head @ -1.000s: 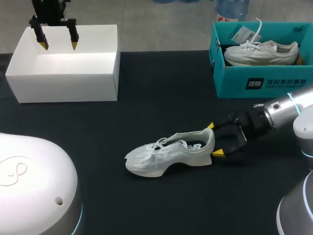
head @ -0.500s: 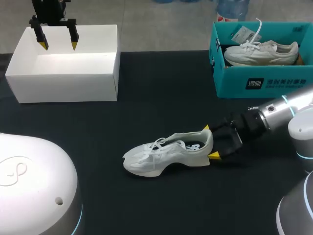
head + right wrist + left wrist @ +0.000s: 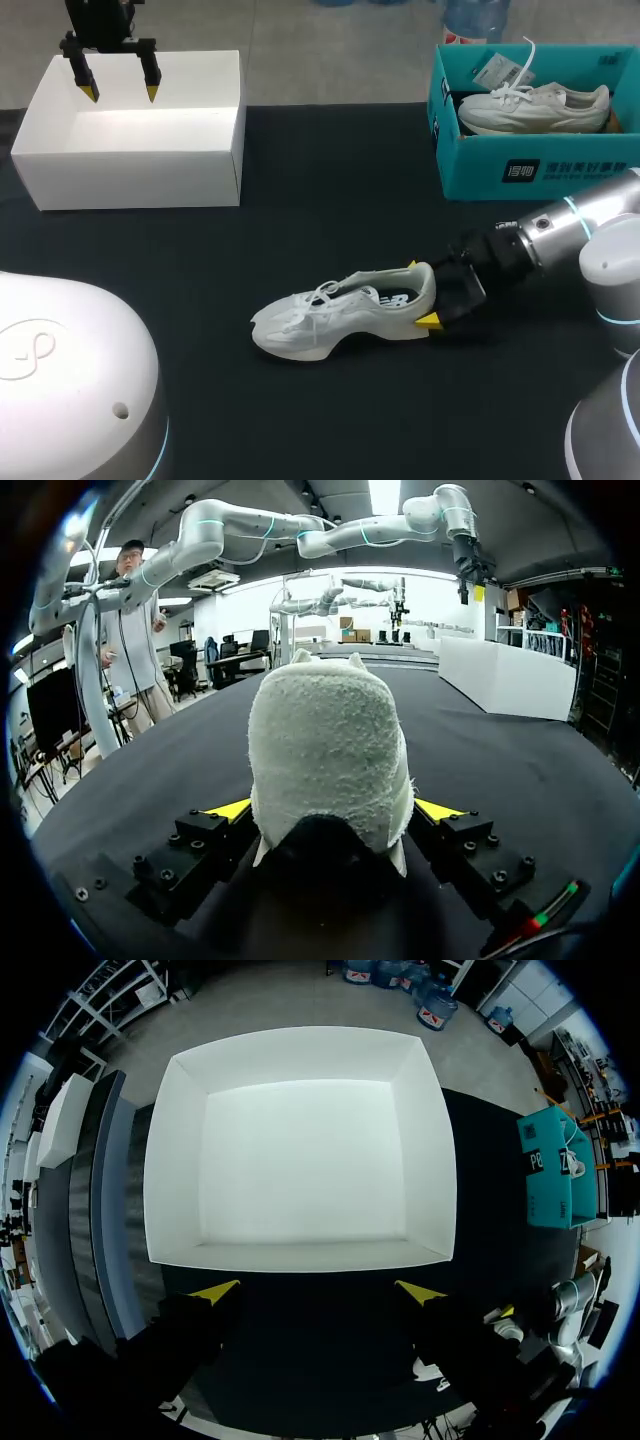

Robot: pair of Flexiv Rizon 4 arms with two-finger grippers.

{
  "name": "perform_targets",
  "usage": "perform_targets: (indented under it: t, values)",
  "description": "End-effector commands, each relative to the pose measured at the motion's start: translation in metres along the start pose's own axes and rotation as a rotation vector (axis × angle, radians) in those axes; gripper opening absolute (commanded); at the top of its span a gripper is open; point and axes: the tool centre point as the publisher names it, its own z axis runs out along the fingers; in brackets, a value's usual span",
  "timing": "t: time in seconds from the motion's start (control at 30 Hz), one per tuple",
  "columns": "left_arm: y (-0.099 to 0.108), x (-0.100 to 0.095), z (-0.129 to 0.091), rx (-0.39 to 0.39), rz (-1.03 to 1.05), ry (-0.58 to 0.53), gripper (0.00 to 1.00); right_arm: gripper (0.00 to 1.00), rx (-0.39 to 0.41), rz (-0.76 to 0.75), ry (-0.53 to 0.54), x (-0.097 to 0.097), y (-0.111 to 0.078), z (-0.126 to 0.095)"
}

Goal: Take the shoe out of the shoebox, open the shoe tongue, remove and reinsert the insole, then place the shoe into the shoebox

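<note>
**Shoe on table, right gripper at the heel, no clamp yet**

Shoe (image 3: 340, 315) sits on its sole mid-table (image 3: 330, 200), toe toward my left and heel toward my right arm. It's out of the box. My read is that the tongue and insole work hasn't started.

Right gripper (image 3: 419, 293): fingers apart, straddling the heel, one yellow tip close on each side. In the right wrist view the heel is centred between them. No squeeze shows, so I call it unclamped.

Left gripper (image 3: 120, 92): fingers apart, holding nothing. It hangs over the far side of the empty white box (image 3: 130, 175), well apart from the shoe. Teal box (image 3: 540, 170) at far right holds a second shoe (image 3: 535, 108).

Step in hand, as I judge it: pin the heel so the other arm can work the tongue.
- Close on the firmer lower heel, not the padded collar, which will likely crush and slip.
- Keep the sole flat. The shoe looks light and may slide or yaw if nudged before the clamp.
- Stay behind the opening so the left arm has access.
</note>
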Motion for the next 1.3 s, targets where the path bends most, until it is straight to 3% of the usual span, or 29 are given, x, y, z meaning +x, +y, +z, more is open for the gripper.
perform_targets:
  t: [0.03,0.43,0.47,0.53,1.07,1.3]
  values:
    - [0.001,0.000,0.000,0.001,0.000,0.000,1.00,1.00,-0.007,0.001,0.000,-0.002,-0.002,0.009]
    - [0.001,0.000,0.000,0.001,0.000,0.000,1.00,1.00,0.016,0.027,-0.016,-0.001,-0.011,0.015]
    - [0.001,0.000,0.000,0.001,0.000,0.000,1.00,0.61,0.019,0.026,-0.019,-0.001,-0.011,0.014]
    - [0.001,0.000,0.000,0.001,0.000,0.000,1.00,0.00,0.031,0.026,-0.020,-0.001,-0.010,0.013]
    - [0.001,0.000,0.000,0.001,0.000,0.000,1.00,0.00,0.051,0.059,-0.209,0.020,-0.008,-0.010]
    - [0.001,0.000,0.000,0.001,0.000,0.000,1.00,0.00,0.057,0.072,-0.233,0.027,-0.010,-0.019]
